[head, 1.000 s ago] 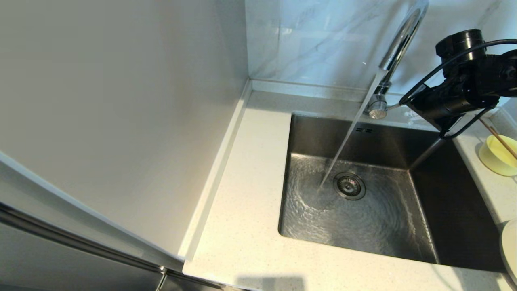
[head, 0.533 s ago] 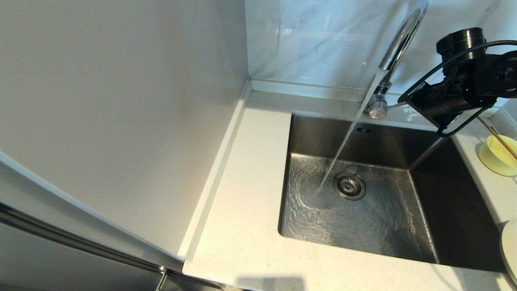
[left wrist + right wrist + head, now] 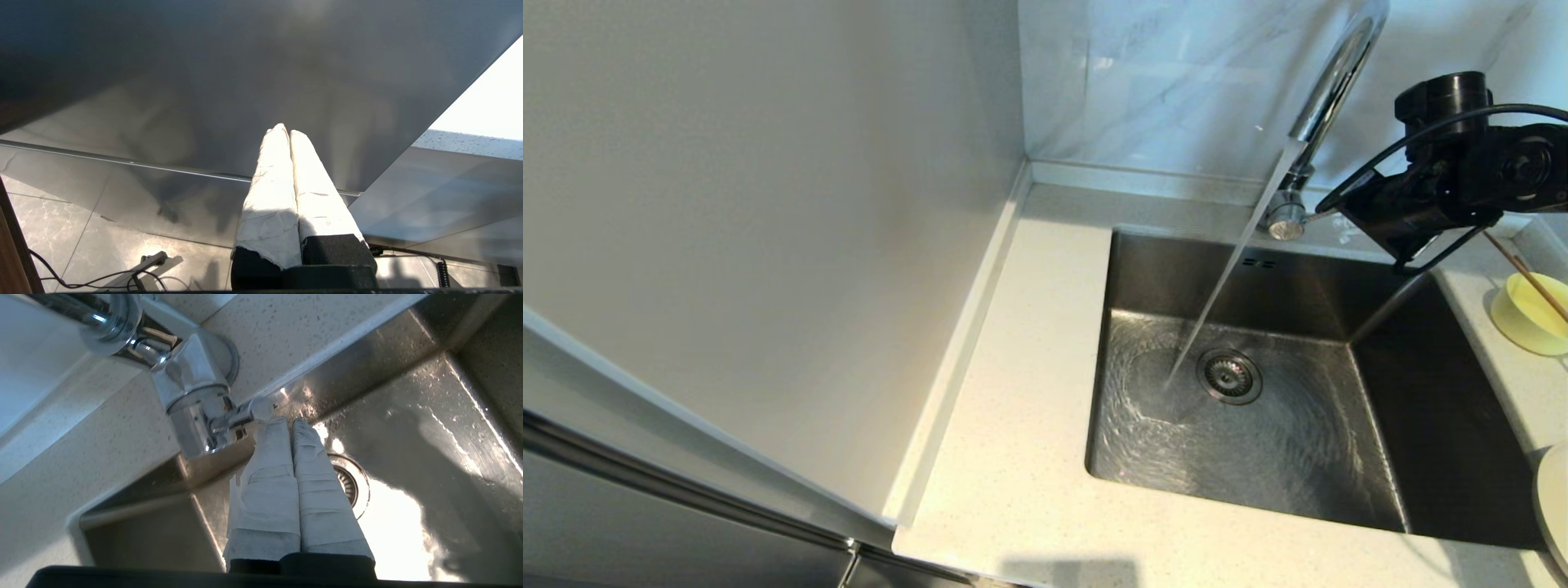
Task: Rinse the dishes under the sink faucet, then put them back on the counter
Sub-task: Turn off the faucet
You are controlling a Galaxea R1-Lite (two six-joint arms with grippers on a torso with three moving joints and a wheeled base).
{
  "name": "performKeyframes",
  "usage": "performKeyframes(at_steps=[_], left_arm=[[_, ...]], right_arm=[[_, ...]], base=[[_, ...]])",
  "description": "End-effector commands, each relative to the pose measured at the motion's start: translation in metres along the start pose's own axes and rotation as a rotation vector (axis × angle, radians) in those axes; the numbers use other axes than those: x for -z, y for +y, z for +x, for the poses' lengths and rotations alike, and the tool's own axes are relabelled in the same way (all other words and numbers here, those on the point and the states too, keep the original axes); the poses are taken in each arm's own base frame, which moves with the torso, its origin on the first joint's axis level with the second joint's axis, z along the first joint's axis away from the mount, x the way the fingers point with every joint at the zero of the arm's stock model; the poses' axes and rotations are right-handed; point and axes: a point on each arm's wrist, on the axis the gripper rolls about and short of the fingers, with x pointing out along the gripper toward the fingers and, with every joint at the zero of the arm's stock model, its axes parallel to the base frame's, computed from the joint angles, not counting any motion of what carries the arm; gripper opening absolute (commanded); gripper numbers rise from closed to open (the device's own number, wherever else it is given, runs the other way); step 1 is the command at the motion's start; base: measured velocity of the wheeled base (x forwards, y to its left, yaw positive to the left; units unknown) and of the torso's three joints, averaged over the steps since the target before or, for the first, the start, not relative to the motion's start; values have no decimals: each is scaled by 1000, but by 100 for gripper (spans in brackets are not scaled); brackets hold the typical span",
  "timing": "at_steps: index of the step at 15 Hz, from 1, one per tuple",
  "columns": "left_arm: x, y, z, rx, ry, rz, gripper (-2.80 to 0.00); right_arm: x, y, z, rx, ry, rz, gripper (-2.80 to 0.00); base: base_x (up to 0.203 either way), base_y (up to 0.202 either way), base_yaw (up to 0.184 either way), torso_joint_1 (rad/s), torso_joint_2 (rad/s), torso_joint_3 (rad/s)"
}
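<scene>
Head view: a tall chrome gooseneck faucet [image 3: 1327,90] at upper right pours a slanting stream into the square brushed stainless steel sink [image 3: 1282,457], striking the rippled floor just left of the round strainer drain [image 3: 1230,376]. The right gripper [image 3: 289,421], fingers pressed together and holding nothing, sits at the tip of the faucet's thin side lever [image 3: 241,413], beside the cylindrical base; actual contact cannot be confirmed. On the off-white speckled counter [image 3: 1013,457], at the right edge, stands a small pale yellow round bowl [image 3: 1529,328] with thin brown wooden chopsticks [image 3: 1527,273] leaning in it; an off-white round plate [image 3: 1553,502] shows partly at lower right. The left gripper [image 3: 288,130], also closed and empty, is parked away from the sink.
</scene>
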Motion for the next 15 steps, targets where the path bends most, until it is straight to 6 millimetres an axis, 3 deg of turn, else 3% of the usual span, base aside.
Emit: performKeyframes(at_steps=[1, 6, 15], left_arm=[[0, 0, 0, 0, 0, 0, -280], [0, 0, 0, 0, 0, 0, -280], [0, 0, 0, 0, 0, 0, -280]], right_arm=[[0, -4, 7, 15, -4, 8, -280], [-14, -8, 9, -17, -59, 43, -280], [-16, -5, 8, -57, -58, 136, -280]], base=[[0, 0, 0, 0, 0, 0], [0, 0, 0, 0, 0, 0], [0, 0, 0, 0, 0, 0]])
